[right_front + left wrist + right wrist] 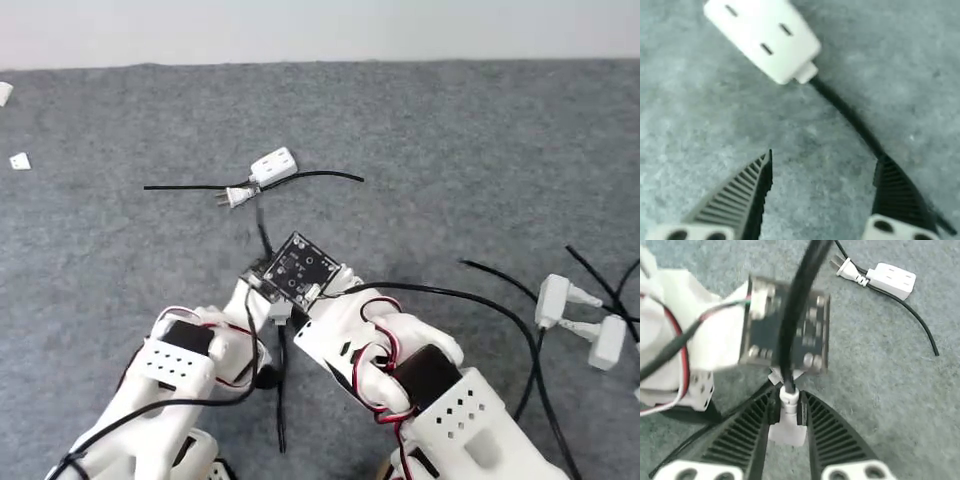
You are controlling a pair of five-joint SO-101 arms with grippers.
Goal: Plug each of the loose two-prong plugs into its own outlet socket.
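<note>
surface: grey felt table (470, 140) | centre: socket (273, 165), plug (237, 196) | right: white connectors (553, 300)

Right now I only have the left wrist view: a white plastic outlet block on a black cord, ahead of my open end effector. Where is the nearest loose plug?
Observer: A small white two-prong plug lies on the grey carpet farther off, beside another white plastic outlet block, prongs pointing away from it.
Operator: Is the other arm holding anything?
Observer: Yes, the right end effector is shut on a second white plug.
Operator: Anything else loose?
Observer: Two more white cord fittings lie at the high view's right edge.
</note>
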